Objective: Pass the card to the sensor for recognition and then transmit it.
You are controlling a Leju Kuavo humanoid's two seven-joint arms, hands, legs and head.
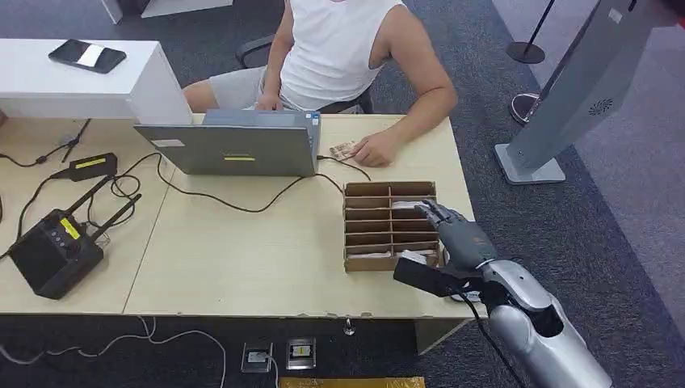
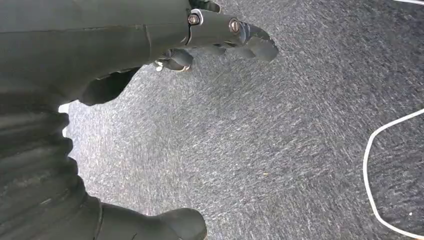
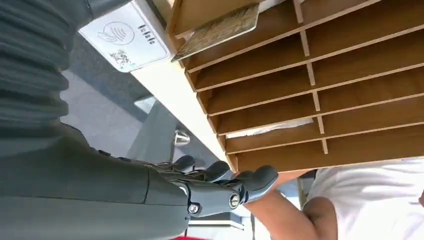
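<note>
A cardboard organiser (image 1: 380, 230) with two columns of slots stands on the table's right part. My right hand (image 1: 456, 234) hovers over its right column with fingers stretched out and nothing in them. In the right wrist view the hand (image 3: 150, 195) is beside the organiser (image 3: 350, 85). A patterned card (image 3: 220, 30) lies tilted in the end slot, next to the white sensor (image 3: 122, 37) at the table's edge. A white sheet (image 3: 272, 127) sits in another slot. My left hand (image 2: 150, 50) hangs over grey carpet, thumb and fingers apart, holding nothing.
A person in a white top sits at the far side, one hand (image 1: 376, 149) on a few cards (image 1: 343, 149). A laptop (image 1: 234, 145), cables, a power brick (image 1: 89, 166) and a black antenna box (image 1: 56, 250) occupy the table's left and middle. A grey stand (image 1: 565, 105) rises at the right.
</note>
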